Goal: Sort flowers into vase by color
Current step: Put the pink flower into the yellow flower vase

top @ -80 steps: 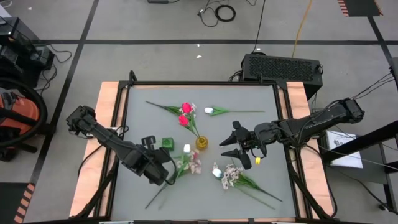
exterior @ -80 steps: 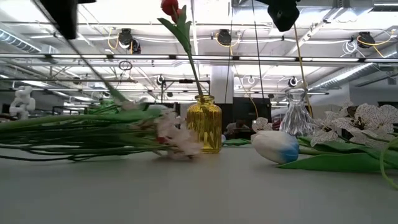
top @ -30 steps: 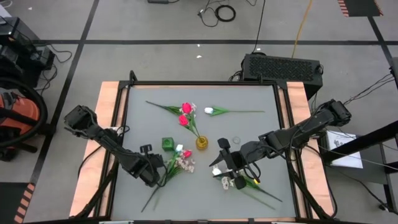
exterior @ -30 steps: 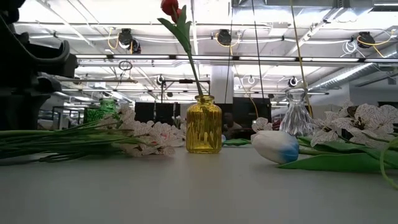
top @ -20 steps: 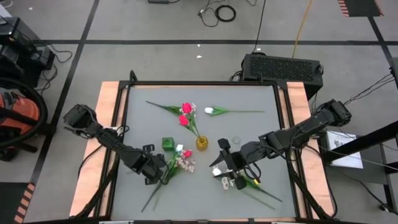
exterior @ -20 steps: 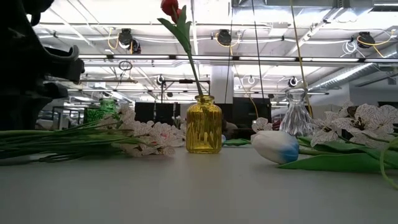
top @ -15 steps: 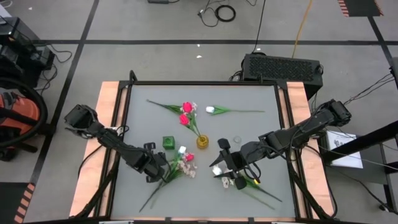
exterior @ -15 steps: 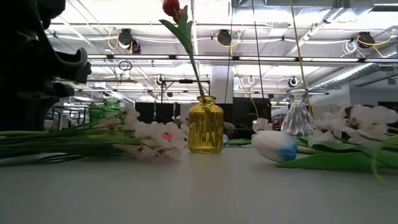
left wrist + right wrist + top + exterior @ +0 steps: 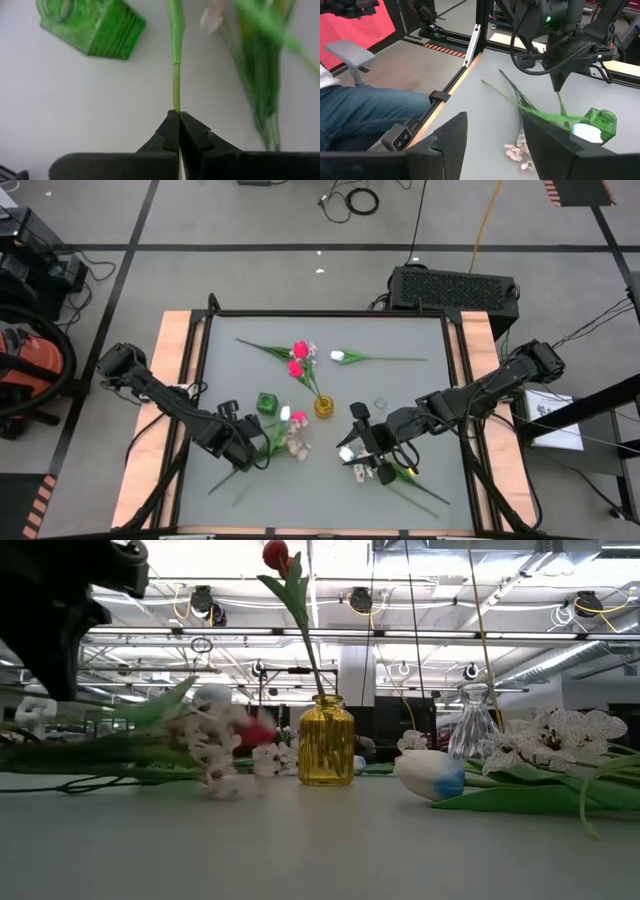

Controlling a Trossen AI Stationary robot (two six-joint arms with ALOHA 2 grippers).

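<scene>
The left gripper (image 9: 178, 120), at seven o'clock on the table (image 9: 420, 340), is clamped on a flower stem (image 9: 175, 75), its blossoms (image 9: 215, 740) blurred. The right gripper (image 9: 492, 132), fingers apart, hangs at five o'clock over half-hidden flowers (image 9: 385, 472).

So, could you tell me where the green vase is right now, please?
In the high view the green vase stands left of the table's centre, left of the yellow vase and just beyond the left gripper.
</scene>
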